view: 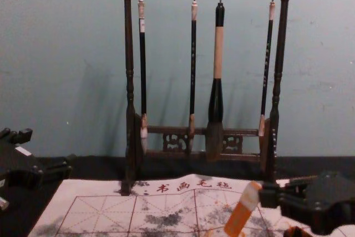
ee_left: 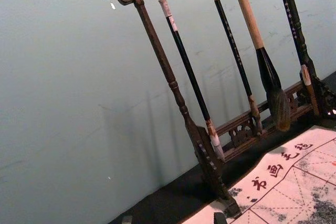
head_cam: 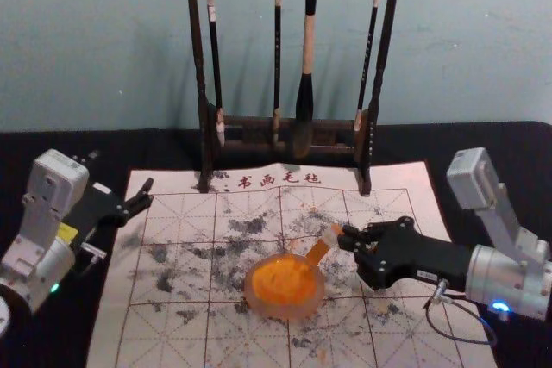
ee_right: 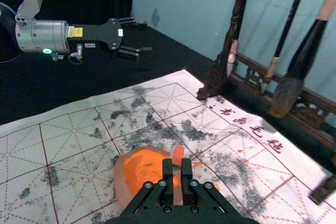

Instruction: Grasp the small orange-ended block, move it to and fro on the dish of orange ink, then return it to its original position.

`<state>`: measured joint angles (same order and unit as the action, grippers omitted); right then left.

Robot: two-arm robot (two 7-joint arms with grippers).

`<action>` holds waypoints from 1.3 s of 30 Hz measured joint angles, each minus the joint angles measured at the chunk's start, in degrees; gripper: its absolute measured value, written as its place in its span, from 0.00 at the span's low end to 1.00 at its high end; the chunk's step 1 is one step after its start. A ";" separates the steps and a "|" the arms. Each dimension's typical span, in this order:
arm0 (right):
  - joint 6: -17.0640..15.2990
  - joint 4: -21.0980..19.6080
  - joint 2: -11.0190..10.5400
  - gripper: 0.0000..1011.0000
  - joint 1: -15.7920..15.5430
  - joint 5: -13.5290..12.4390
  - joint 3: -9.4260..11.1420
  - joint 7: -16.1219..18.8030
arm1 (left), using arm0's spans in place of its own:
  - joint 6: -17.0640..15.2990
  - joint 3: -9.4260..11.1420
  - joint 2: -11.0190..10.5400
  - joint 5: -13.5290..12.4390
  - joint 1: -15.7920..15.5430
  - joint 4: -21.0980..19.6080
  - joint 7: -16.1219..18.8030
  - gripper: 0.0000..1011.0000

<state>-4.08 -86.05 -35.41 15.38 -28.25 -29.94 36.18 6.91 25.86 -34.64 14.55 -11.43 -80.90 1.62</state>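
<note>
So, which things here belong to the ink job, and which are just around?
In the job:
- orange-ended block, held by the right gripper
- dish of orange ink

Just around:
- four hanging calligraphy brushes
- dark carved brush rack
- gridded calligraphy mat, under the dish
- open left gripper, off to the left

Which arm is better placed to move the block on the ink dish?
The right, probably: its end effector grips the block at the dish; the left end effector is open, empty and farther away.
</note>
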 joint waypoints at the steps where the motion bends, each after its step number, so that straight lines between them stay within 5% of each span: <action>1: -0.06 -0.85 -0.56 0.06 -0.66 -0.22 0.57 -0.36 | 0.00 0.00 0.00 0.00 0.00 0.00 0.00 0.99; 17: -1.02 -9.01 -6.17 0.06 -8.58 -1.93 6.89 -5.06 | 0.00 0.00 0.00 0.00 0.00 0.00 0.00 0.99; 39: -1.56 -10.14 -6.77 0.06 -12.99 -0.91 11.13 -7.17 | 0.00 0.00 0.00 0.00 0.00 0.00 0.00 0.99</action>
<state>-5.64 -96.19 -42.18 2.38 -29.16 -18.82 29.01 6.91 25.86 -34.65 14.55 -11.43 -80.90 1.62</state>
